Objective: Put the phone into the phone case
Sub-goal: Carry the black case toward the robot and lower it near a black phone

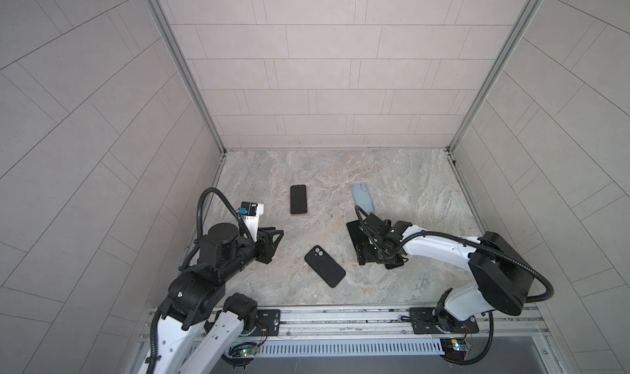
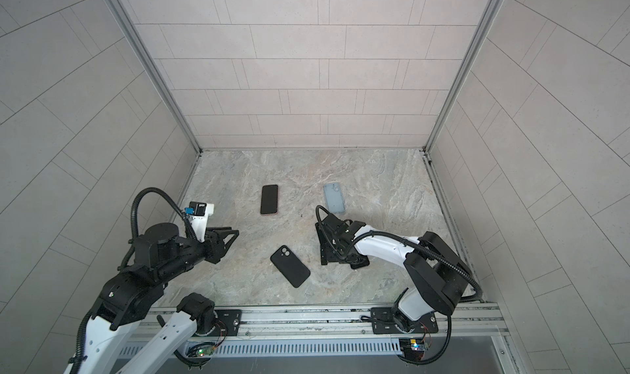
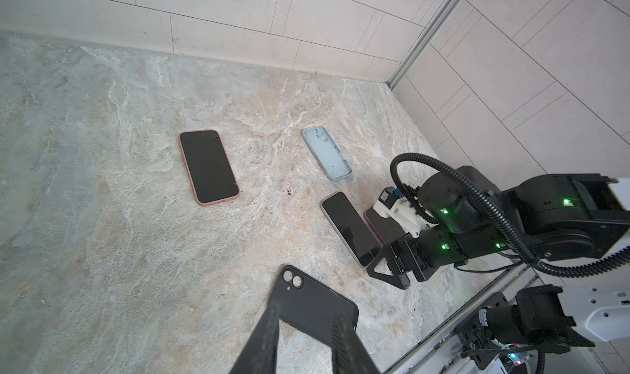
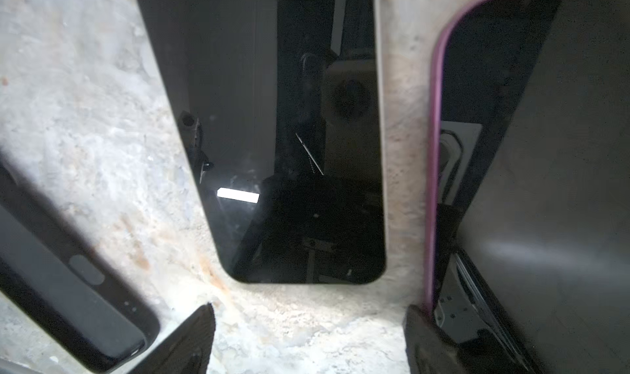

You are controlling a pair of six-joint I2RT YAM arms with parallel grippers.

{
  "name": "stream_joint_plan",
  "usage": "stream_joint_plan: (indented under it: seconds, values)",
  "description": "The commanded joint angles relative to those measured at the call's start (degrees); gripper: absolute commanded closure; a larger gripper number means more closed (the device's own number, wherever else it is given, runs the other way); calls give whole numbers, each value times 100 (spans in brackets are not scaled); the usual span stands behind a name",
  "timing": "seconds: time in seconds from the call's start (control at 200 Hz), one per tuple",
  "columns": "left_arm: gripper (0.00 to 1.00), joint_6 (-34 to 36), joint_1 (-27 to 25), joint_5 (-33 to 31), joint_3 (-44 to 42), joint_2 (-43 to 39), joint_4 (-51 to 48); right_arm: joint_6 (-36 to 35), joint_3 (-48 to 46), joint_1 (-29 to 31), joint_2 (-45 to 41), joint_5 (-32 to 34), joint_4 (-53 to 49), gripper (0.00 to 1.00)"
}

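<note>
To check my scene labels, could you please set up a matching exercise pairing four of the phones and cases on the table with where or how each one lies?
Things:
1. pink-edged phone
2. light blue case
3. black case
4. bare phone

States:
A. back up, camera holes showing
B. beneath the right end effector
C. empty, inside facing up
D. screen up, clear of both arms

Pairs: 1-D; 2-C; 3-A; 4-B

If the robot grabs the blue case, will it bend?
Probably a little: the blue case is a thin empty shell, so likely light and bendy. Lying flat on the tabletop, it may slide when pushed.
</note>
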Motion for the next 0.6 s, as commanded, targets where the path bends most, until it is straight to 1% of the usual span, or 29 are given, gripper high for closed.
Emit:
stream_joint_plan:
  seconds: [0.0,0.225,0.315,0.375,0.505,0.59]
  values:
    - [69,72,38,36,-36,1,114,-283,248,-78,216,278,-216,11]
    - [69,72,39,23,-41,-10,108,-369,619,-64,720,97,-86,10]
    - [69,70,38,10,-32,-11,106,-407,745,14,921,157,-146,10]
    - [69,74,38,23,-35,-5,108,-438,860,111,1048,297,-246,10]
    - [69,75,36,33,-40,10,105,-435,1134,429,1335,965,-617,11]
    - [69,71,36,36,-33,9,106,-336,1161,515,1493,1215,-710,13]
